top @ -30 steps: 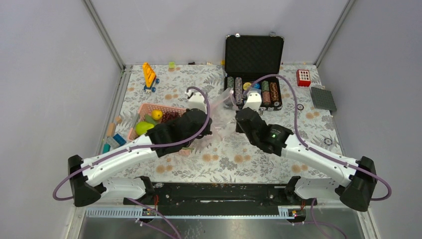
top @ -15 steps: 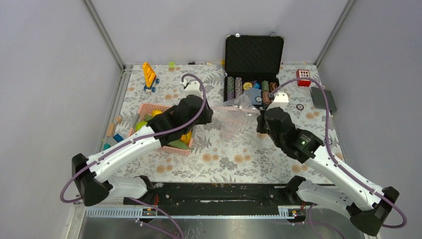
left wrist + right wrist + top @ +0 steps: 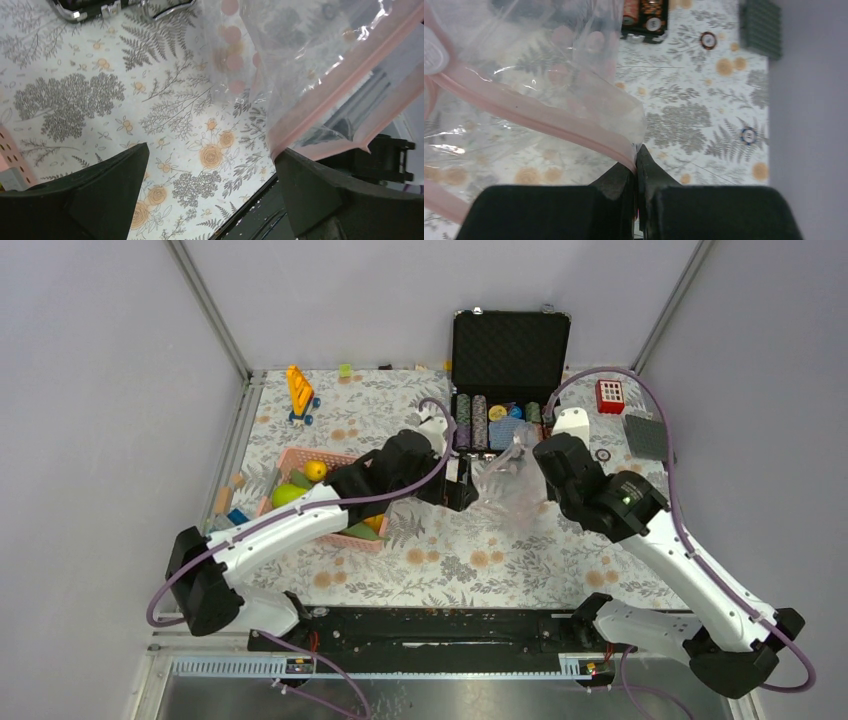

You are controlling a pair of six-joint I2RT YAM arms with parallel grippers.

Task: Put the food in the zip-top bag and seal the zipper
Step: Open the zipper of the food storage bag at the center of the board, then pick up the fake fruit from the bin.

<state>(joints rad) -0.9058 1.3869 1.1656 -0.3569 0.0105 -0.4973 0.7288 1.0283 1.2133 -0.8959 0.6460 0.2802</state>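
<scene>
My right claw (image 3: 638,167) is pinched tight on one end of the zipper (image 3: 549,117), holding the zip-top bag (image 3: 505,478) up over the bench (image 3: 480,555), just on the near side of the black case (image 3: 510,340). My left claw (image 3: 210,200) gapes wide with nothing in it. A pink lip of the bag hangs just beside one of its fingers, and I cannot tell whether they touch. The food (image 3: 315,470) lies in the pink basket (image 3: 335,454), apart from the bag, none of it bagged yet. I judge the bag near weightless, limp and slick: hung from one hold it crumples, so the mouth will not stay open by itself. The stiffer pink strip is the place to grip, one claw on each lip, since the film itself would slide or stretch.
</scene>
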